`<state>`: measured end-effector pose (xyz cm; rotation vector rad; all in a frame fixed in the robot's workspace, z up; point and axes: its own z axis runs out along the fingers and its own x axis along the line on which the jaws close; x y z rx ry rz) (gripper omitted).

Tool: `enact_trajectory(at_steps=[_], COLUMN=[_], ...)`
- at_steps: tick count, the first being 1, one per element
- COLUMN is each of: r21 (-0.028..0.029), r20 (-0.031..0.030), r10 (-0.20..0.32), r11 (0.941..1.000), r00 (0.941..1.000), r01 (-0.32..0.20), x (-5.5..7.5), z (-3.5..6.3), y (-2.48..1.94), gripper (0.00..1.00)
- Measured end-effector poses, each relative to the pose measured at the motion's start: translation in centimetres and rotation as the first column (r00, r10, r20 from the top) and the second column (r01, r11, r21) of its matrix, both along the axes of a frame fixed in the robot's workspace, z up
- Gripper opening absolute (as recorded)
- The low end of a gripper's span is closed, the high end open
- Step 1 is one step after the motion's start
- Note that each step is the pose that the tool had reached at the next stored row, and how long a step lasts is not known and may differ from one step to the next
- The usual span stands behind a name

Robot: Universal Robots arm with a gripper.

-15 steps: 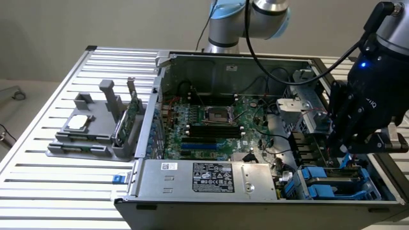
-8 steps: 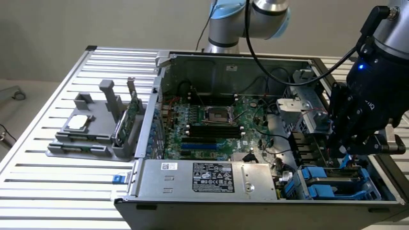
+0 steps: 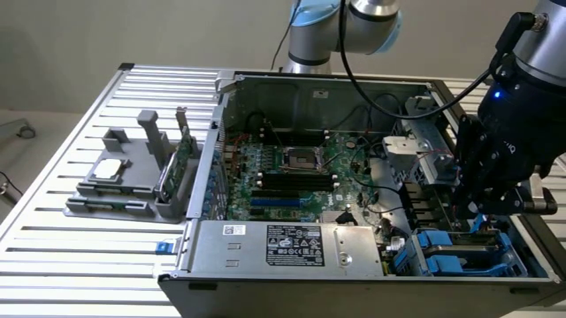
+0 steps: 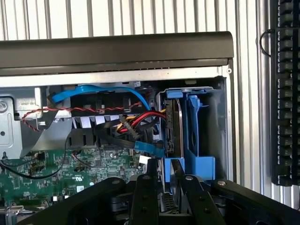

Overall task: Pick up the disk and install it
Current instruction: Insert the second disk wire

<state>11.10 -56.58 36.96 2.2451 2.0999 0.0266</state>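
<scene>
We see the gripper (image 3: pixel 484 218) above the open PC case (image 3: pixel 319 86), at the drive bay corner on the exterior view's right. Its jaws are part open and empty: in the wrist view the blue plastic carrier edge lies beyond the 2 black fingers.

The disk stands on edge in the blue bay (image 4: pixel 199 140), a thin grey metal slab framed in glossy blue plastic. Its long axis runs down into the bay, thin edge facing the wrist camera, and it sits parallel to the case side wall.

Materials: the case is bare grey sheet metal, and the motherboard (image 3: pixel 296 169) is green with black slots. 1 silver boxy power supply (image 3: pixel 287 248) with a white label sits along the case's front edge. Cables near the bay: 1 flat blue ribbon (image 4: pixel 93 91), 1 twisted red/black pair (image 4: pixel 70 111), and a red-yellow-black bundle (image 4: pixel 140 120).

The counter (image 3: pixel 89 258) is ribbed aluminium slats. On it sits 1 grey moulded fixture (image 3: pixel 124 189) holding 1 square silver chip (image 3: pixel 110 169) and 1 green card (image 3: pixel 174 169) upright.
</scene>
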Motion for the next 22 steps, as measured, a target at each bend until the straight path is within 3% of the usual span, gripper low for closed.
enact_trajectory(at_steps=[7, 13, 22], r21=[0.0005, 0.0016, 0.0137], r20=[0.0014, 0.0015, 0.0014], r10=[-0.002, -0.002, -0.002], r11=[1.0000, 1.0000, 0.9999], r00=[1.0000, 1.0000, 1.0000], r01=[0.002, 0.002, 0.002], x=[-0.11, -0.10, 0.11], z=[0.00, 0.01, -0.04], y=[0.62, 0.61, 0.54], gripper=[0.26, 0.26, 0.26])
